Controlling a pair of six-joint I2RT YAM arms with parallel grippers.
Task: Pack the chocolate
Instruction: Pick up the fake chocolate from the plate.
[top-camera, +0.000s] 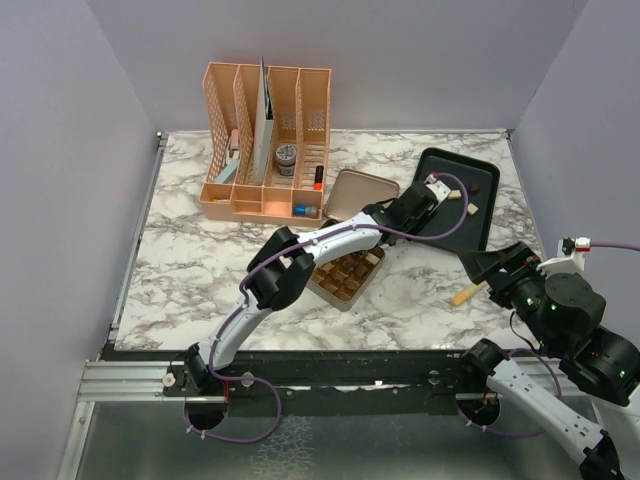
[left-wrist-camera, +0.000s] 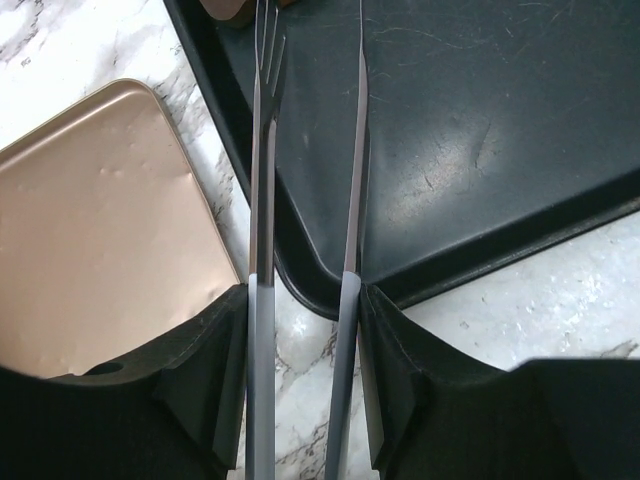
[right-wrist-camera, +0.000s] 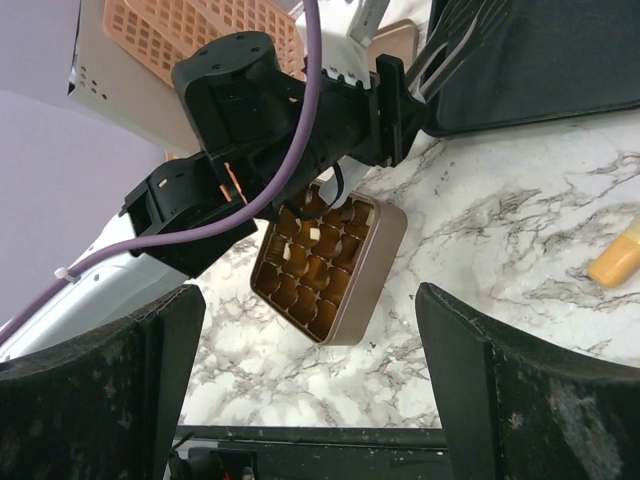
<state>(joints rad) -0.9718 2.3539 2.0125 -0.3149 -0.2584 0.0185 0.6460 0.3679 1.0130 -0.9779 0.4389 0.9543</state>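
My left gripper (left-wrist-camera: 305, 320) (top-camera: 420, 205) holds a pair of metal tweezers (left-wrist-camera: 262, 200), whose blades stand apart and reach over the near corner of the black tray (left-wrist-camera: 480, 150) (top-camera: 455, 195). A brown chocolate piece (left-wrist-camera: 230, 8) shows just left of their tips. A few more chocolate pieces (top-camera: 473, 209) lie on the tray. The square gold tin (top-camera: 345, 272) (right-wrist-camera: 325, 265) sits under the left forearm, with brown and cream pieces (right-wrist-camera: 313, 235) in some cells. My right gripper (right-wrist-camera: 310, 330) (top-camera: 490, 265) hangs open and holds nothing, right of the tin.
The tin's gold lid (top-camera: 358, 192) (left-wrist-camera: 100, 230) lies beside the tray's left edge. A pink desk organizer (top-camera: 265, 140) stands at the back left. A small yellow-orange object (top-camera: 465, 294) (right-wrist-camera: 615, 262) lies on the marble in front of the tray.
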